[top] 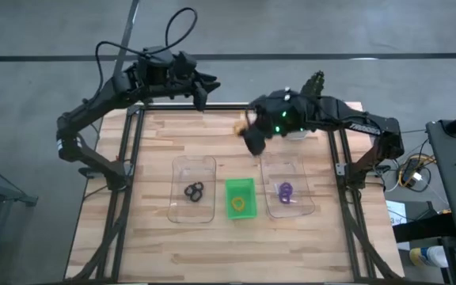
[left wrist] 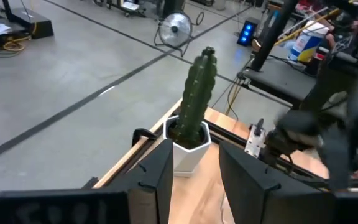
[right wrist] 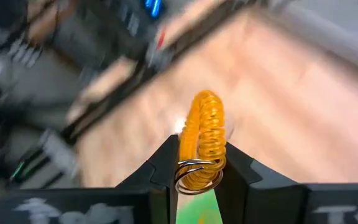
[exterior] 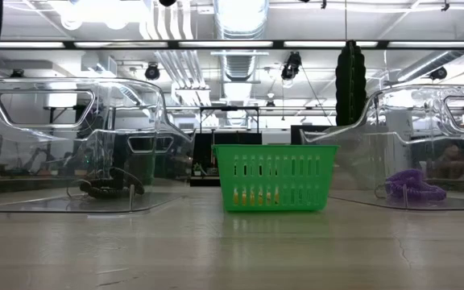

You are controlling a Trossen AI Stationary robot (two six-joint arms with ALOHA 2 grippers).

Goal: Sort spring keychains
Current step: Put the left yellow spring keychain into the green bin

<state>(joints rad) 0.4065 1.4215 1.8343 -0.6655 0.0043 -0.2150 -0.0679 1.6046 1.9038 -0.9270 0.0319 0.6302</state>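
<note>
My right gripper [right wrist: 197, 177] is shut on an orange spring keychain [right wrist: 205, 134]. In the high view it [top: 253, 141] hovers over the table's far middle, beyond the green tray [top: 240, 198]. An orange bit [top: 240, 127] shows beside it; I cannot tell whether that is the held keychain. Black keychains [top: 194, 191] lie in the left clear tray [top: 182, 170], orange ones [top: 241, 206] in the green tray, and purple ones [top: 285, 191] in the right clear tray [top: 299, 170]. My left gripper [left wrist: 194, 177] is open above the table's far edge [top: 204, 87]. My right gripper pinches the orange keychain between its two fingers at the end with the metal ring [right wrist: 194, 169]. The rest of the coil [right wrist: 207, 118] juts out past the fingertips, lifted clear of the table.
A green cactus in a white pot [left wrist: 194, 106] stands at the table's far right corner [top: 315, 83]. Black frame rails [top: 125, 158] run along both sides of the wooden top. In the low view the green tray [exterior: 275, 177] stands between the two clear trays [exterior: 71, 145].
</note>
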